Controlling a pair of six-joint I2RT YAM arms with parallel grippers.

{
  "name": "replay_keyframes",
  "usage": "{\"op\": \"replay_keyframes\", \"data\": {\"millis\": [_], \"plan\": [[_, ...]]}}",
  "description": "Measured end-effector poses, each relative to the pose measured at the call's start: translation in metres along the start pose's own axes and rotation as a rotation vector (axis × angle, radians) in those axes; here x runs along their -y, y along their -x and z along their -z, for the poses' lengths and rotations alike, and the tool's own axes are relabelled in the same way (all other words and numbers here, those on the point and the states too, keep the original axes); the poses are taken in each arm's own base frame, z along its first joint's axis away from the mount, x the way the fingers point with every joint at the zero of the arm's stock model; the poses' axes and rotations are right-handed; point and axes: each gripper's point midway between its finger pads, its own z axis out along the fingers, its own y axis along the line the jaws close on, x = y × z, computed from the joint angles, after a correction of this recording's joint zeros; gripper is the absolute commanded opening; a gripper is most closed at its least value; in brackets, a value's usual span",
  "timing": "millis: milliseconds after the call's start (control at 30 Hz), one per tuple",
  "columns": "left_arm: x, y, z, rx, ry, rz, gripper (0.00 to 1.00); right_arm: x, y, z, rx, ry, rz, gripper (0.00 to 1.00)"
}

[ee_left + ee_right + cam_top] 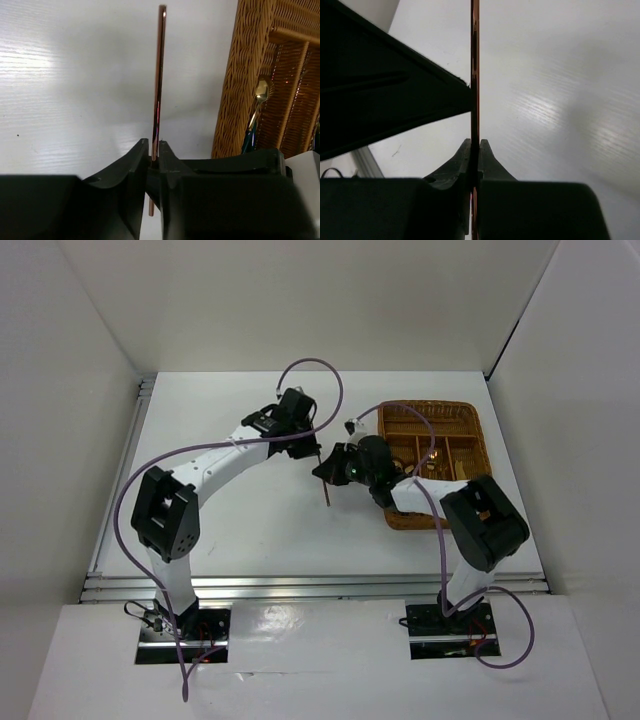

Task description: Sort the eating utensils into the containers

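A thin brown chopstick (326,493) hangs in the air left of the wicker tray (486,445), held where my two grippers meet. My left gripper (305,452) is shut on it; in the left wrist view the chopstick (159,85) runs up from the closed jaws (154,149). My right gripper (328,472) is shut on it too; in the right wrist view the chopstick (475,65) stands straight up from the jaws (475,146), and a dark finger of the other gripper (395,100) touches it higher up. A gold spoon (261,92) lies in the tray (235,85).
The tray has long compartments with some gold cutlery (430,455) inside; my right arm's forearm (420,495) lies over its near part. White walls enclose the table on the left, back and right. A purple cable (320,370) loops above the left wrist.
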Motion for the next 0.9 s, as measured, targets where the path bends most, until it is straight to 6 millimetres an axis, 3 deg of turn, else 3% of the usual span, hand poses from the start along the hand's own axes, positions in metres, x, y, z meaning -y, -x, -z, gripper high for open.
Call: {"op": "replay_keyframes", "data": {"millis": [33,67,167,267,333,467,533,600,667,733,900], "plan": [[-0.001,0.002,0.0,0.002,-0.001,0.005,0.38,0.001,0.002,-0.002,0.002,-0.017,-0.013,0.0],[-0.001,0.003,0.0,0.002,-0.002,0.006,0.52,0.001,0.004,-0.003,0.003,-0.026,-0.025,0.0],[-0.007,0.01,0.005,0.011,0.003,0.009,0.65,0.007,0.014,-0.004,0.025,-0.077,-0.062,0.0],[-0.014,0.028,0.025,0.045,0.001,0.019,0.76,0.025,0.026,0.003,0.051,-0.14,-0.127,0.0],[-0.022,0.051,0.05,0.106,-0.006,0.033,0.81,0.047,0.045,0.015,0.102,-0.207,-0.184,0.0],[-0.048,0.102,0.118,0.311,0.005,0.058,0.87,0.099,0.106,0.055,0.323,-0.383,-0.304,0.01],[-0.062,0.114,0.147,0.389,0.018,0.077,0.88,0.124,0.133,0.078,0.438,-0.472,-0.372,0.01],[-0.076,0.118,0.164,0.433,0.032,0.083,0.88,0.142,0.155,0.095,0.534,-0.535,-0.441,0.01],[-0.093,0.116,0.165,0.442,0.058,0.097,0.88,0.16,0.174,0.11,0.62,-0.591,-0.505,0.01],[-0.11,0.11,0.154,0.42,0.095,0.107,0.9,0.178,0.188,0.121,0.693,-0.64,-0.563,0.01],[-0.146,0.09,0.126,0.334,0.185,0.11,0.92,0.213,0.203,0.121,0.791,-0.749,-0.666,0.01]]}}
